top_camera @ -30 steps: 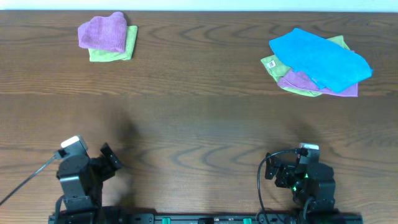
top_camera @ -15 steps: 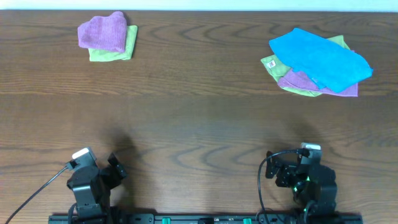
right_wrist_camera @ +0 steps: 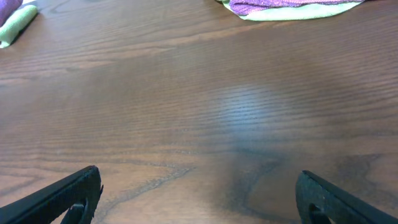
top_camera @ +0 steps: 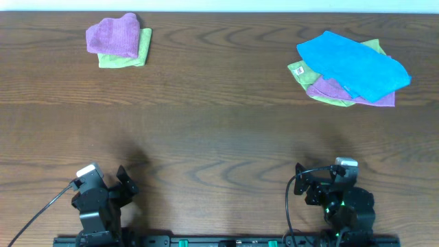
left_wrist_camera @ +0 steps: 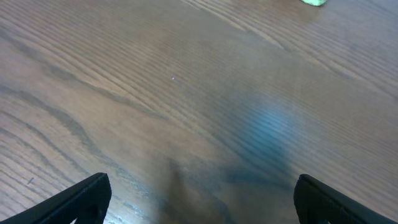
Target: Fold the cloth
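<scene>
The magenta-purple cloth (top_camera: 113,36) lies folded into a small bundle on a folded light green cloth (top_camera: 134,55) at the far left of the table. Its tag does not show. A sliver of it shows at the top left of the right wrist view (right_wrist_camera: 7,9). My left gripper (top_camera: 125,184) is open and empty near the front edge, over bare wood (left_wrist_camera: 202,202). My right gripper (top_camera: 302,186) is open and empty near the front edge too, over bare wood (right_wrist_camera: 199,193). Both are far from the cloth.
A loose pile lies at the far right: a bright blue cloth (top_camera: 357,63) on top, a second purple cloth (top_camera: 329,89) under it, and a light green cloth with a white tag (top_camera: 298,69) at the bottom. Its near edge shows in the right wrist view (right_wrist_camera: 292,7).
My left arm has drawn back toward the front edge and turned slightly. My right arm has turned slightly and risen a little. The cloths have not moved.
</scene>
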Tool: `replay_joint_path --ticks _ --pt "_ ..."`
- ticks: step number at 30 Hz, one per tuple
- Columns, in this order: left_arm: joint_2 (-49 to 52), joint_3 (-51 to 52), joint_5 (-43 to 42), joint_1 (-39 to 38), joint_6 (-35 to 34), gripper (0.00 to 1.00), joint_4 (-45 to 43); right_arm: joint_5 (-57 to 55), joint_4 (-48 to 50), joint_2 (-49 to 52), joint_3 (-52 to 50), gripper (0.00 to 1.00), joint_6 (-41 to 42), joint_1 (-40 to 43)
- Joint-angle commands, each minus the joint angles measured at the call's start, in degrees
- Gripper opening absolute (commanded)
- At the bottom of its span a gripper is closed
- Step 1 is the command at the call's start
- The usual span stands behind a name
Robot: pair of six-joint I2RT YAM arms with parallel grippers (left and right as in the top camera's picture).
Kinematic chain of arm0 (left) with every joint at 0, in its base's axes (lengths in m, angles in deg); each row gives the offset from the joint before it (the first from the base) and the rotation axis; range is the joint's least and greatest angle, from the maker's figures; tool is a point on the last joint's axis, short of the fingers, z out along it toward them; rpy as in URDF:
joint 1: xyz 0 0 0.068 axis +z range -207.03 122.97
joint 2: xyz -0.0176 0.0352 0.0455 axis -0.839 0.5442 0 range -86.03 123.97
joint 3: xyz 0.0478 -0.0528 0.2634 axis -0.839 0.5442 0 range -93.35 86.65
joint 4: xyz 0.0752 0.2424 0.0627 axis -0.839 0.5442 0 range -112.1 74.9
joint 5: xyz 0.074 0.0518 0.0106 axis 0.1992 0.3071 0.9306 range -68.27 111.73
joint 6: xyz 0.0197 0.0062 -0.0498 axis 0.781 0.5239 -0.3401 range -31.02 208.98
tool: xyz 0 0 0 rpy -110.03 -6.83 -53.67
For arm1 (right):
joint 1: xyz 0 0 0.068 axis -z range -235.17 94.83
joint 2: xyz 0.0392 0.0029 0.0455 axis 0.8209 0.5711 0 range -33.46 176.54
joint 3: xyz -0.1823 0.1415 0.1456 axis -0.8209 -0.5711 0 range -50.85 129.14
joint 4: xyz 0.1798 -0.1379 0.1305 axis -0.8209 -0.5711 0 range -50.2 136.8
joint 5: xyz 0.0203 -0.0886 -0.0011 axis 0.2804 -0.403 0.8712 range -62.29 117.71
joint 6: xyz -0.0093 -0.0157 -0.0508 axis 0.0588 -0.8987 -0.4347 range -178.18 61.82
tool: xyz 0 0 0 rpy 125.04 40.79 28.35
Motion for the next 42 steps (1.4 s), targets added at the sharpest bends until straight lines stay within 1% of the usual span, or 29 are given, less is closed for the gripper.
replay_joint_path --ticks 1,9,16,42 --pt "-1.3 3.1 0.8 -0.9 -0.2 0.95 -1.1 -0.2 0.0 -0.6 -0.7 0.99 0.8 0.3" --pt "-1.4 4.0 0.4 -2.9 -0.2 0.95 -2.5 -0.2 0.0 -0.6 -0.7 0.99 0.8 0.3" --pt "-1.3 4.0 0.3 -2.9 -0.2 0.95 -0.8 -0.2 -0.1 -0.6 -0.7 0.99 0.8 0.3" --pt "-1.2 3.9 0.3 -2.9 -0.2 0.95 -0.4 -0.2 -1.3 -0.6 -0.7 0.99 0.8 0.3"
